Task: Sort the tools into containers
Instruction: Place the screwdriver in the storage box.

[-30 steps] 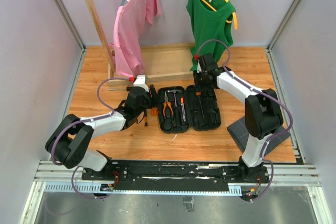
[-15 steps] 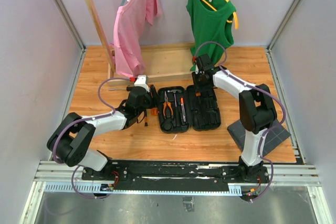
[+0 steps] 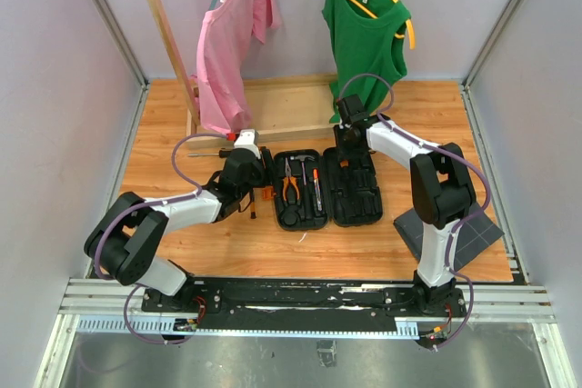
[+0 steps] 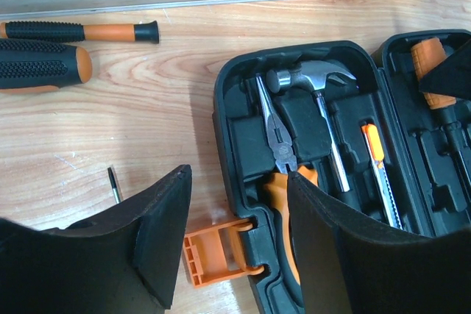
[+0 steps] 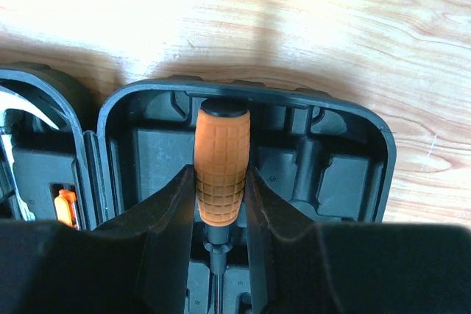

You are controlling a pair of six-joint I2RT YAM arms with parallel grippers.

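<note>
The black clamshell case [image 3: 328, 189] lies open on the wooden table. Its left half holds a hammer [image 4: 313, 79], orange-handled pliers [image 4: 280, 137] and a slim orange-tipped tool [image 4: 375, 154]. My left gripper [image 4: 239, 182] stands open over the case's left edge, straddling the orange latch [image 4: 213, 251], nothing held. Two black-and-orange screwdrivers [image 4: 81, 31] [image 4: 40, 64] lie on the table left of the case. My right gripper [image 5: 219, 174] is shut on an orange-handled screwdriver [image 5: 221, 148], which points down into the far end of the right half [image 5: 346, 174].
A wooden clothes rack [image 3: 273, 111] with a pink shirt [image 3: 232, 34] and a green tank top [image 3: 364, 29] stands behind the case. A dark grey flat tray [image 3: 455, 224] lies right of the case. A small metal bit [image 4: 114, 184] lies by my left finger.
The right arm's elbow has swung left while its gripper stays at the case's far right half with the screwdriver. The left arm has barely moved.
</note>
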